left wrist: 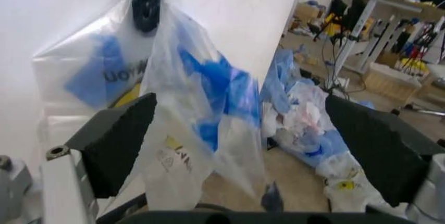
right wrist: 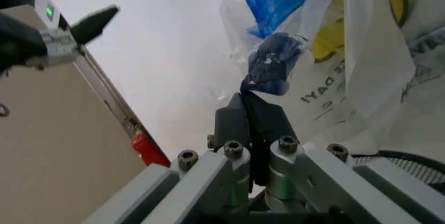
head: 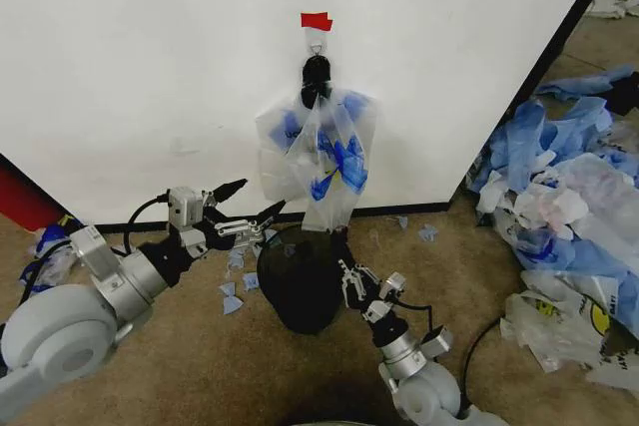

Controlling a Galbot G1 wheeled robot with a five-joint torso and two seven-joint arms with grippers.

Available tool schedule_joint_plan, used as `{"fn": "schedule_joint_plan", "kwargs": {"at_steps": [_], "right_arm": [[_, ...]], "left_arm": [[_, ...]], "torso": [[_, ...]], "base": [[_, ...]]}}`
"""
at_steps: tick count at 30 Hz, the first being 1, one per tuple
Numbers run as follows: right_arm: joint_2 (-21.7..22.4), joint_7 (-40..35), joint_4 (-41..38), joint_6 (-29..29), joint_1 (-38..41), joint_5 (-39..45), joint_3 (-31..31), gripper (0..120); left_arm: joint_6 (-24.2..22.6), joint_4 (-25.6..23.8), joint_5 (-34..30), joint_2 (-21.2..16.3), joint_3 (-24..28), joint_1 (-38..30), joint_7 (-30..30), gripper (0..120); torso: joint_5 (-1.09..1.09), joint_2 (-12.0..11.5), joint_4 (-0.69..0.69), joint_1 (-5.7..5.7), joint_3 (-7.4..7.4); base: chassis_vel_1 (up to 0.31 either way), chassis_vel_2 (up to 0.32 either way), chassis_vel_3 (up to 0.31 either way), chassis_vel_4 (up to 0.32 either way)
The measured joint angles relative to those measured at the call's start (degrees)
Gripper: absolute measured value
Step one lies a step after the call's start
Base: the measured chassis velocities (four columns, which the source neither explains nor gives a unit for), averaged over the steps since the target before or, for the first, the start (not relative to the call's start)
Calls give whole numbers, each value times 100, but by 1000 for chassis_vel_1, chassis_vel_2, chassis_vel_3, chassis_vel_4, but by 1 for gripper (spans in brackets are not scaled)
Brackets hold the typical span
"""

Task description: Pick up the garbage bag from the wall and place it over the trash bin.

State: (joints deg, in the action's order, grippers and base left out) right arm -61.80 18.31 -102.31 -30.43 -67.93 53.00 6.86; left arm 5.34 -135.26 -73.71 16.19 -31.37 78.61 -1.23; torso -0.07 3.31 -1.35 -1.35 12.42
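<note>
Item: garbage bag (head: 321,159), hanging from the black clip (head: 316,73) on the wall (head: 150,57), above the trash bin (head: 300,291). My left gripper (head: 245,209) gapes wide, empty; left wrist view frames the bag between its fingers (left wrist: 114,140). My right gripper (head: 351,281) sits closed on a bit of dark blue plastic, at the bin's rim.

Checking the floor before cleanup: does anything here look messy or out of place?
Yes. A heap of blue and white plastic sheets sprawls on the floor right of the wall, and small blue scraps lie scattered beside the trash bin. The garbage bag hangs crumpled from its clip.
</note>
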Motion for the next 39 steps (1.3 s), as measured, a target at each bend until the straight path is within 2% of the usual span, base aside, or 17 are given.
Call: {"fn": "schedule_joint_plan", "kwargs": {"at_steps": [5, 11, 13, 17, 20, 21, 22, 25, 28, 30, 35, 39], "right_arm": [[-5, -10, 22, 10, 31, -6, 61, 0], [-30, -15, 78, 23, 148, 3, 188, 0], [-37, -22, 81, 34, 175, 4, 231, 0], [-16, -40, 51, 53, 175, 0, 274, 0], [22, -59, 0, 64, 167, -5, 286, 0], [40, -69, -22, 66, 160, -6, 285, 0], [40, -69, -22, 66, 160, -6, 285, 0], [95, -91, -85, 78, 137, -9, 276, 0], [112, -120, -131, 90, 130, -19, 265, 0], [112, -127, -139, 92, 131, -23, 263, 0], [146, -158, -176, 97, 105, -48, 243, 0], [186, -160, -191, 97, 63, -49, 187, 0]], "left_arm": [[137, 220, -217, -25, 71, -112, -357, 93], [434, 574, -637, 43, 198, -193, -1378, 93], [507, 643, -615, 96, 274, -218, -1691, 93], [556, 601, -378, 142, 293, -191, -1923, 93], [545, 601, -34, 185, 331, -204, -1600, 93], [462, 667, 172, 213, 333, -217, -1280, 93], [462, 667, 172, 213, 333, -217, -1280, 93], [134, 903, 523, 284, 368, -288, -506, 93], [-96, 1177, 545, 527, 805, -801, -100, 95], [-150, 1280, 544, 639, 999, -1049, -53, 96], [3, 1975, 548, 1251, 2361, -2473, -96, 98], [140, 2196, 551, 1380, 2733, -2777, -267, 98]], "torso": [[-2, 0, -2, 0, 0], [0, 0, 0, 0, 0], [-2, 0, 0, 0, 0], [-1, 0, 0, 0, 0], [1, 0, 0, 0, 0], [0, 0, -1, 0, -1], [0, 0, -1, 0, -1], [-1, 0, 0, 0, 0], [0, 0, 2, 1, 0], [-1, 0, 2, 0, 0], [0, 0, -3, 0, 0], [-1, 0, -2, 0, 0]], "base": [[0, 0, 0, 0], [0, 0, 0, 0], [0, 0, 0, 0], [0, 0, 0, 0], [0, 0, 0, 0], [0, 0, 0, 0], [0, 0, 0, 0], [0, 0, 0, 0], [0, 0, 0, 0], [0, 0, 0, 0], [0, 0, 0, 0], [0, 0, 0, 0]]}}
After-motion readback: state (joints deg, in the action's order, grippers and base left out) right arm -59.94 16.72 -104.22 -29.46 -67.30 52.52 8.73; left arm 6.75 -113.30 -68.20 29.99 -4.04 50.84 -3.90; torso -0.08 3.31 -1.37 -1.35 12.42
